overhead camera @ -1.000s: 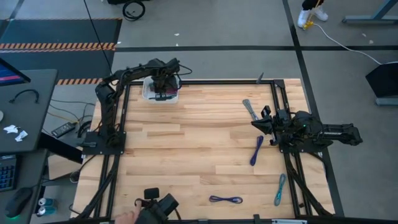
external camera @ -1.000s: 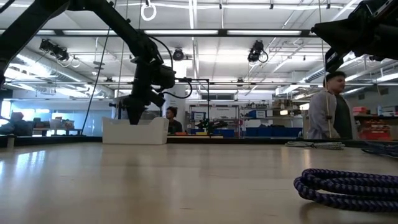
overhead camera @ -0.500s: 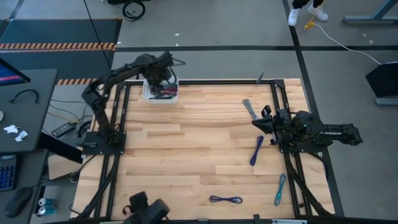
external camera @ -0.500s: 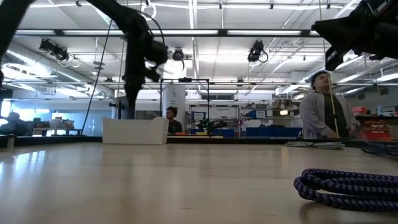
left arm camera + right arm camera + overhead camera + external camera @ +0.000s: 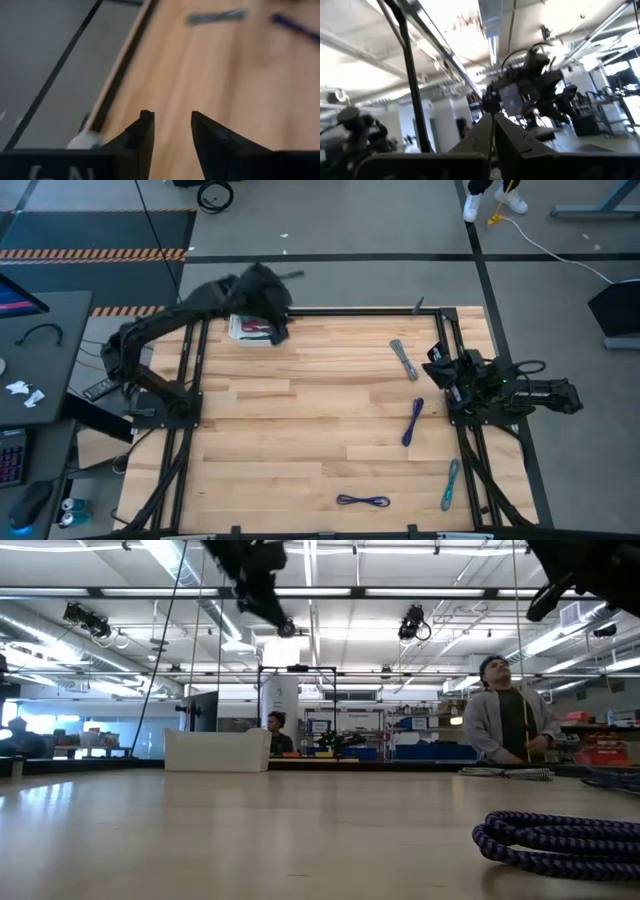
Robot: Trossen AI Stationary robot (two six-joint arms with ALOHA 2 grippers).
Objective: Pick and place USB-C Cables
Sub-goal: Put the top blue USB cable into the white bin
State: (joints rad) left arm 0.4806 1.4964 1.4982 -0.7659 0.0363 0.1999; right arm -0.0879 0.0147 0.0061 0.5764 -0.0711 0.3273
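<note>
Cables wait on the table. Left hand — a little open, holding nothing — is high near the bin; next, I think, it goes for the grey cable. Right hand is raised, shut, empty.

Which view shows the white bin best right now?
The low view: the white bin shows whole from the side, unobstructed. In the high view the left arm covers much of it. Neither wrist view shows it clearly.

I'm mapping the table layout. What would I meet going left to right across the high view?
White bin under the left claw → dark purple cable → grey cable → purple cable → teal cable, with the right claw at about the same place.
</note>
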